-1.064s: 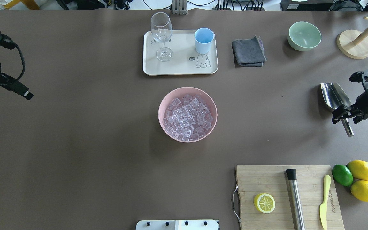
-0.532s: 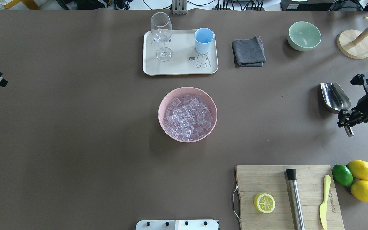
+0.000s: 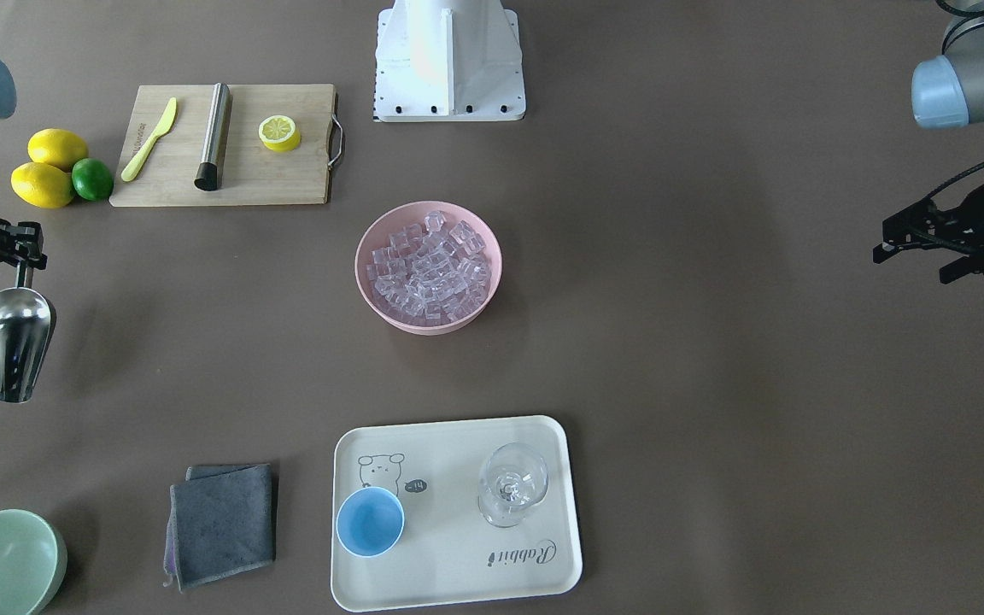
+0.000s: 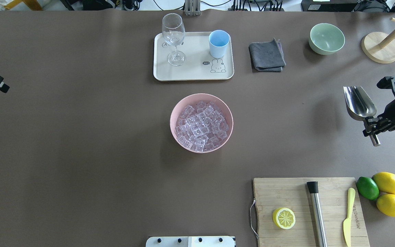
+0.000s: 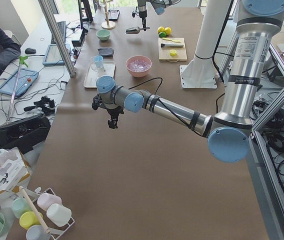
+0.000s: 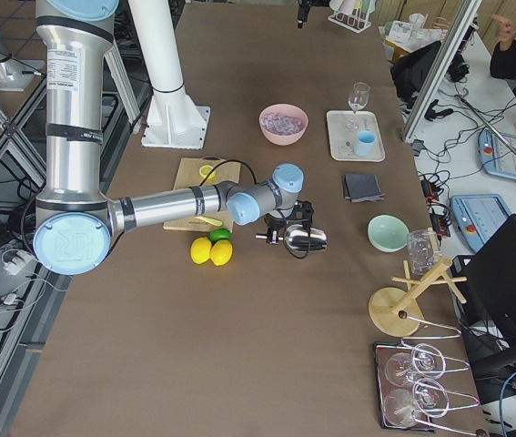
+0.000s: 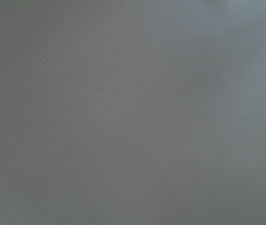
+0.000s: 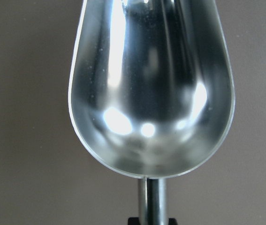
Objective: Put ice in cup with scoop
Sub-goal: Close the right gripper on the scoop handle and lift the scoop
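Right gripper [image 4: 371,126] jaws tight on scoop [image 4: 358,101] handle; left gripper [image 5: 113,121] pointed down, arm outstretched.

Scoop [image 4: 358,103]: shiny steel, clamped by its short handle in the right gripper [image 4: 372,129]. It is held clear of the table [image 4: 81,137], with the trough facing up and empty.

Ice [image 4: 201,127]: clear cubes, heaped in a pink bowl [image 4: 175,113] at mid-table.

Cup [image 4: 218,43]: light blue, upright and empty, stood on a tray [image 4: 190,73] well apart from the scoop.
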Motion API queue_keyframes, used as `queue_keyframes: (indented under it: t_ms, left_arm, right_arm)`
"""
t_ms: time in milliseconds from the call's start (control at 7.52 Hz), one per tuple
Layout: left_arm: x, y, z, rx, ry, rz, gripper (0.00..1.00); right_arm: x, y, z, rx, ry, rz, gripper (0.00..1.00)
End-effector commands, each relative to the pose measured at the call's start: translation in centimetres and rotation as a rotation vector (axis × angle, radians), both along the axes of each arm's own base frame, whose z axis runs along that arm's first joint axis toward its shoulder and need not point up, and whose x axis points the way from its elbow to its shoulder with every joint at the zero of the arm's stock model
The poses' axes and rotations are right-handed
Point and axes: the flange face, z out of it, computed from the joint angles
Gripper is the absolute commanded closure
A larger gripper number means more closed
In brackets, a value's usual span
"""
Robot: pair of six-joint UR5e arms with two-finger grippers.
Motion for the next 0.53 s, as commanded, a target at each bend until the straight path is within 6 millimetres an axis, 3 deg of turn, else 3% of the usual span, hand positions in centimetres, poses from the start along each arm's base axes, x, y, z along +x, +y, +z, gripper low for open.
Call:
queue_keyframes:
  t_ms: [0,399]
  left_arm:
    - [0.9,0.0,-0.4,0.006,0.002,0.014,0.02]
    - [1.9,0.4,-1.5,0.028,0.010,0.034,0.02]
  right_arm:
    - [0.3,0.4,-4.6,0.000,0.007,0.000,1.00]
    - [-0.1,-0.7,-7.9,0.069,-0.012,0.011,1.00]
